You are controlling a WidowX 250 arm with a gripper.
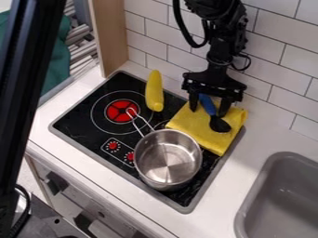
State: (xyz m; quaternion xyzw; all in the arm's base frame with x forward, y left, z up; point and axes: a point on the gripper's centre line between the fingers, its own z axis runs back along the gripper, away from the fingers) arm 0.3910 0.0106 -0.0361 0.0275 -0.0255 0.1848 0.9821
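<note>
The black gripper [209,105] hangs over the far right part of the stove, pointing down, with its two fingers spread apart. Between them, without visible contact on both sides, is the blue handle of a spoon-like utensil [218,123] with a black head. That utensil lies on a folded yellow cloth [197,128] on the stove's back right corner. In front of the cloth stands a silver pot [168,159], its wire handle pointing to the back left. A yellow, elongated toy vegetable [155,91] is left of the gripper, at the stove's back edge.
The black stove top [81,118] has a red burner and red knobs. A grey sink [282,195] is at the lower right. White tiled wall rises behind, with a wooden panel [108,35] at the back left. A dark post stands at the left foreground.
</note>
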